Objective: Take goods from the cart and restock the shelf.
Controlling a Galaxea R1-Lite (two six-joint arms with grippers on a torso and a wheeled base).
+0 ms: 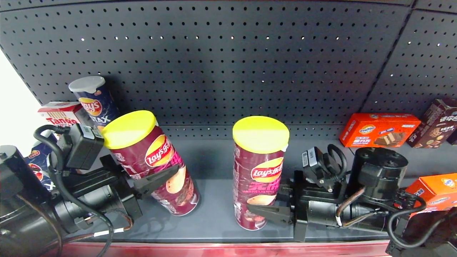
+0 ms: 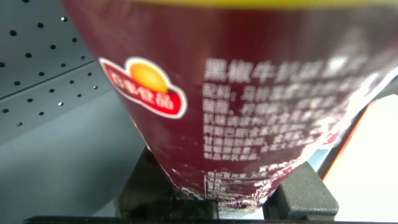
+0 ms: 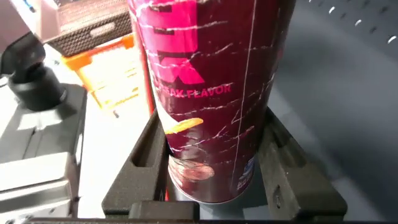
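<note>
Two maroon chip cans with yellow lids are over the dark shelf (image 1: pixel 214 167). The left can (image 1: pixel 153 164) leans with its top toward the left, its base low over the shelf board. My left gripper (image 1: pixel 160 178) is shut on its middle; close up, the can (image 2: pixel 249 106) sits between the fingers (image 2: pixel 305 193). The right can (image 1: pixel 259 171) is held nearly upright just over the shelf. My right gripper (image 1: pixel 266 210) is shut on its lower part, and the can (image 3: pixel 211 93) fills the space between both fingers (image 3: pixel 146 155).
A blue can with a grey lid (image 1: pixel 93 100) and a red-and-white box (image 1: pixel 60 114) stand at the back left. Orange (image 1: pixel 378 129) and brown (image 1: pixel 437 123) boxes are at the back right, another orange box (image 1: pixel 433 191) at the front right. A pegboard (image 1: pixel 228 64) backs the shelf.
</note>
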